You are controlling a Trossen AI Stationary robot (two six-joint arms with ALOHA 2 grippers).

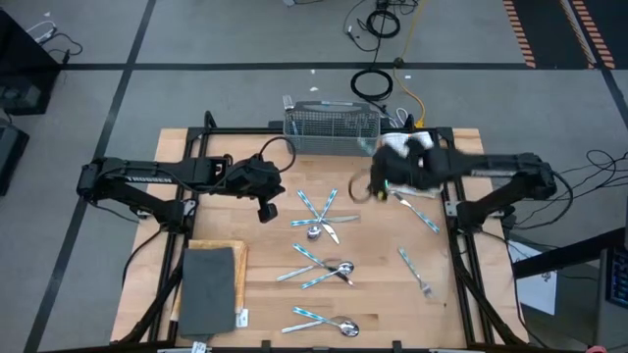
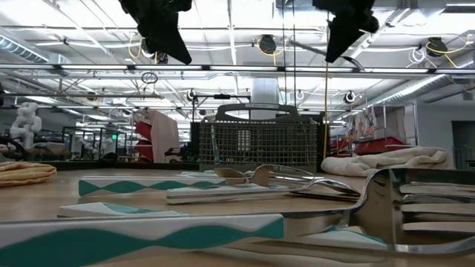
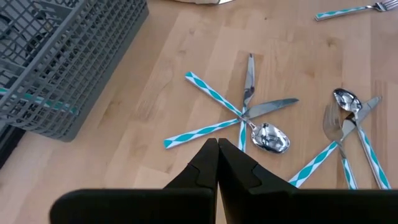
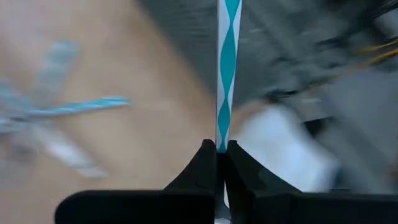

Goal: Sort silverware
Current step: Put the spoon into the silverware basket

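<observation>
The silverware lies in loose heaps on the wooden table: a crossed star of pieces [image 1: 319, 216] [image 3: 249, 115], a second heap [image 1: 326, 270] [image 3: 348, 134], a third at the near edge [image 1: 329, 324], and singles on the right [image 1: 417, 211] [image 1: 417, 275]. The grey mesh caddy [image 1: 332, 123] [image 3: 56, 62] [image 2: 260, 144] stands at the far edge. My left gripper [image 1: 270, 191] [image 3: 217, 144] hovers shut and empty, left of the star. My right gripper [image 1: 373, 188] [image 4: 222, 146] is raised right of the star, near the caddy, and shut on one piece of silverware [image 4: 225, 68]. My right gripper pinches a blue-and-white patterned handle [image 4: 224, 134] between its two fingers. The handle runs straight on past the fingertips, in line with them. The piece is lifted clear of the table. Its metal end is hidden behind the fingers.
A white cloth [image 1: 407, 147] [image 2: 386, 159] lies at the far right, beside the caddy. A dark grey slab [image 1: 208, 289] rests on a wooden board at the near left. Bare wood [image 1: 245, 221] lies between the left arm and the heaps.
</observation>
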